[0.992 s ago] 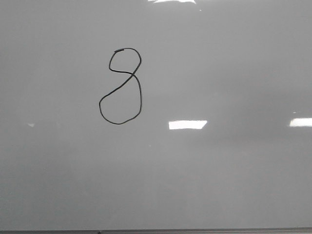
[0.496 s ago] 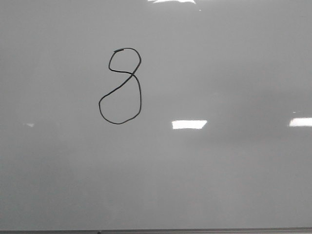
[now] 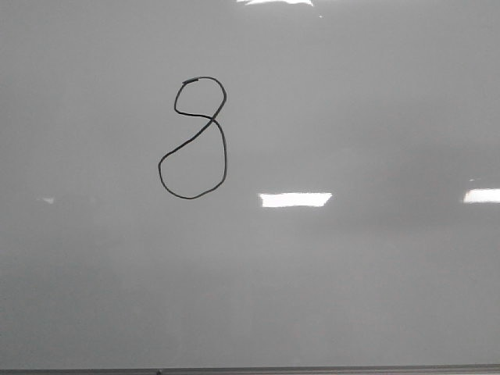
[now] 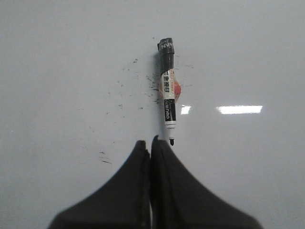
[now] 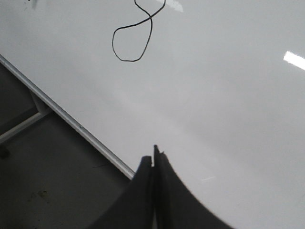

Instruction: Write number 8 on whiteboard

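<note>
A thin black hand-drawn number 8 (image 3: 194, 137) stands on the glossy pale whiteboard (image 3: 351, 281), left of centre in the front view; neither gripper shows there. Most of the number 8 (image 5: 131, 40) also shows in the right wrist view, its top cut off by the frame. My right gripper (image 5: 154, 160) is shut and empty, hovering over the whiteboard (image 5: 228, 95) near its edge. In the left wrist view a black-and-white marker (image 4: 167, 93) lies uncapped on the whiteboard (image 4: 62, 71), its tip just beyond my shut, empty left gripper (image 4: 150, 141).
Small black ink specks (image 4: 138, 83) dot the board around the marker. The board's metal edge strip (image 5: 66, 119) runs diagonally, with dark floor (image 5: 43, 181) beyond it. The dark edge strip (image 3: 250, 370) lies along the near side in the front view.
Only the bright light reflections on the board shift slightly; the 8 is unchanged.
</note>
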